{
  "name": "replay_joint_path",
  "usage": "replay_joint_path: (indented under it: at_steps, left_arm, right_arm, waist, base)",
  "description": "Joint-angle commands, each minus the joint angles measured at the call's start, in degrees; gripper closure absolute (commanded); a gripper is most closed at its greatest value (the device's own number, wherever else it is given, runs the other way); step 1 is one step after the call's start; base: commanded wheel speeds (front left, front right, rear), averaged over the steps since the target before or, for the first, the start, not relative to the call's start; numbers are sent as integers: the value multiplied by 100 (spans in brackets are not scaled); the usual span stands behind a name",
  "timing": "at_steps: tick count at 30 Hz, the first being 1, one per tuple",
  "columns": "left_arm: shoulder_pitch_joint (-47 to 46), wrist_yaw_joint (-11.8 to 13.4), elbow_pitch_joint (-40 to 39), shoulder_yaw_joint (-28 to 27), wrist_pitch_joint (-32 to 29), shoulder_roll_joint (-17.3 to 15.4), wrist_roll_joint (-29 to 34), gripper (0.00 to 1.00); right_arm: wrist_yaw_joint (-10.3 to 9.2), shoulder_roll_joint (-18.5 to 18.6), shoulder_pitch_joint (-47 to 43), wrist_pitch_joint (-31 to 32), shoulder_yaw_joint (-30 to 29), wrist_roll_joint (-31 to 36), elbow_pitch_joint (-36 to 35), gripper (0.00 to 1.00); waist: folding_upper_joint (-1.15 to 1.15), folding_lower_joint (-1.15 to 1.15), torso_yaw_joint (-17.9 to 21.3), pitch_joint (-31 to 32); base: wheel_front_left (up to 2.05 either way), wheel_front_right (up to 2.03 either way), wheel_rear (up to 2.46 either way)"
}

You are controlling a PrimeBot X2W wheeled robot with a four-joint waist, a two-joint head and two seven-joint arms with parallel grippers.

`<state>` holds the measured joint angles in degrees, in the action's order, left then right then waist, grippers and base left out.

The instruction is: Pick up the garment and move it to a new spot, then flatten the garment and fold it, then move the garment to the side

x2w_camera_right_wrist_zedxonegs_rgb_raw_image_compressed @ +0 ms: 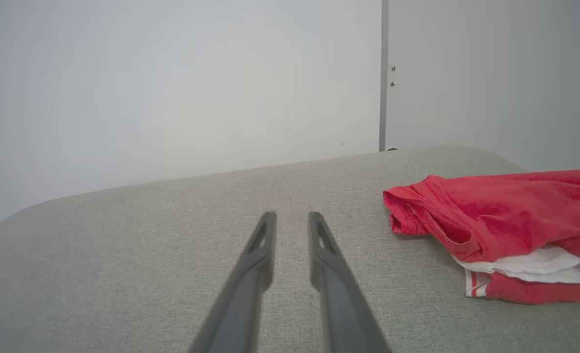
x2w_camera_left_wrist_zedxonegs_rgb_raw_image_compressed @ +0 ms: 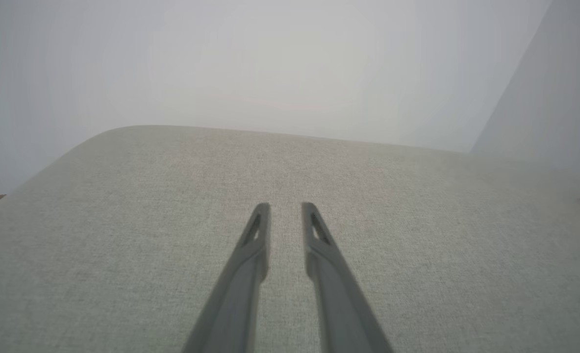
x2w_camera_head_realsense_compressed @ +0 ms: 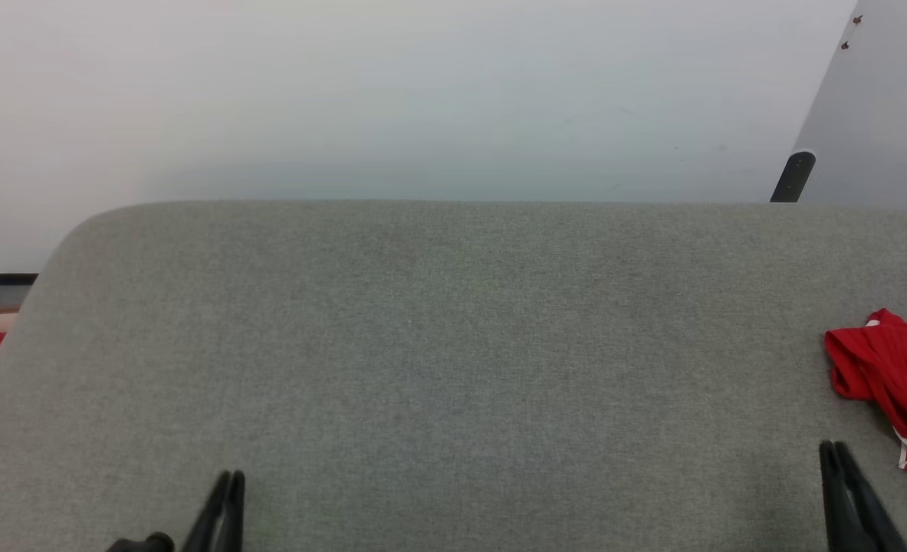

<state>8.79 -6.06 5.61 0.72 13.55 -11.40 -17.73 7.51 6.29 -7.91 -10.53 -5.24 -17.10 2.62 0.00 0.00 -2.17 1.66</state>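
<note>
A red jersey [x2w_camera_right_wrist_zedxonegs_rgb_raw_image_compressed: 495,211] lies crumpled on a grey fabric-covered counter [x2w_camera_head_realsense_compressed: 453,322], just ahead of the right tool [x2w_camera_right_wrist_zedxonegs_rgb_raw_image_compressed: 291,215] and to its right, and far to the right of the left tool [x2w_camera_left_wrist_zedxonegs_rgb_raw_image_compressed: 286,207]. Both tools hover low over the counter, each with its two dark fingers a narrow gap apart and holding nothing.

The jersey looks light, soft and limp, so it will likely sag and bunch when lifted. Its nearest raised red fold, ahead and right of the right tool, seems the easiest place to pinch. White cloth and striped trim peek out underneath.

Between the two tools and ahead of them the counter is bare, giving broad room for spreading. Its rounded far edge meets a pale wall [x2w_camera_head_realsense_compressed: 422,92]. The jersey's right part runs out of view.
</note>
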Motion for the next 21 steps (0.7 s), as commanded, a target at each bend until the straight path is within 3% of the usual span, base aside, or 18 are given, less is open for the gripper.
replay_joint_path:
  at_steps: [1, 21]
  left_arm:
    - [-7, -1, 24, -2, -13, 14, -39, 100]
    - [-408, -41, 233, -197, -530, 227, -1949, 100]
  right_arm:
    - [0, -7, 7, 10, 1, -40, 22, 100]
    - [-1, -90, 389, 449, -38, -1967, 301, 100]
  waist:
    - [0, 0, 1, -1]
    - [0, 0, 36, -30]
  base:
    - [0, 0, 0]
    - [0, 0, 0]
